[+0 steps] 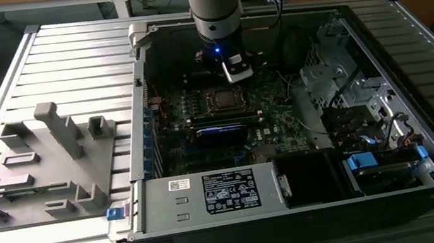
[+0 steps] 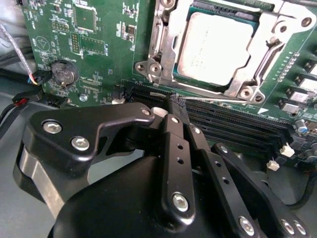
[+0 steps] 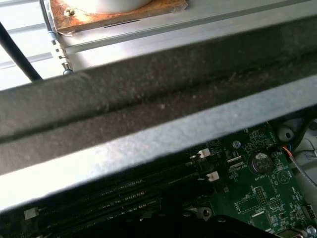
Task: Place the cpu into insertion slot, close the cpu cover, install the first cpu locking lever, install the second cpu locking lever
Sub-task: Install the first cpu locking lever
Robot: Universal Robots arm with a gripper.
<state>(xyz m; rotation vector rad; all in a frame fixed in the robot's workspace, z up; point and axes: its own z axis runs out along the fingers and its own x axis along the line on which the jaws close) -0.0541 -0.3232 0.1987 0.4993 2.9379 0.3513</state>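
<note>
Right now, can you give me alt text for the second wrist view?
The cpu lies seated, the cover down around it. The black gripper, shut, has its tip at a thin metal rod between the cover and the memory slots.

1. In the exterior view, soft, even daylight lies on the ribbed counter (image 1: 63,60), which looks pale and bright. The inside of the computer case (image 1: 300,227) sits in deep shadow.
2. A small blue light (image 1: 216,50) glows on my arm (image 1: 213,1) against that dark interior.
3. In the second wrist view the cpu (image 2: 215,47) throws back a milky glare. My gripper (image 2: 177,106), close to the lens, is black with a dull sheen on its links.
4. In the first wrist view a grey metal edge (image 3: 148,124) sits close to the lens and is blurred. The strip beyond it washes out almost to white. The motherboard (image 3: 257,198) is dim.
</note>
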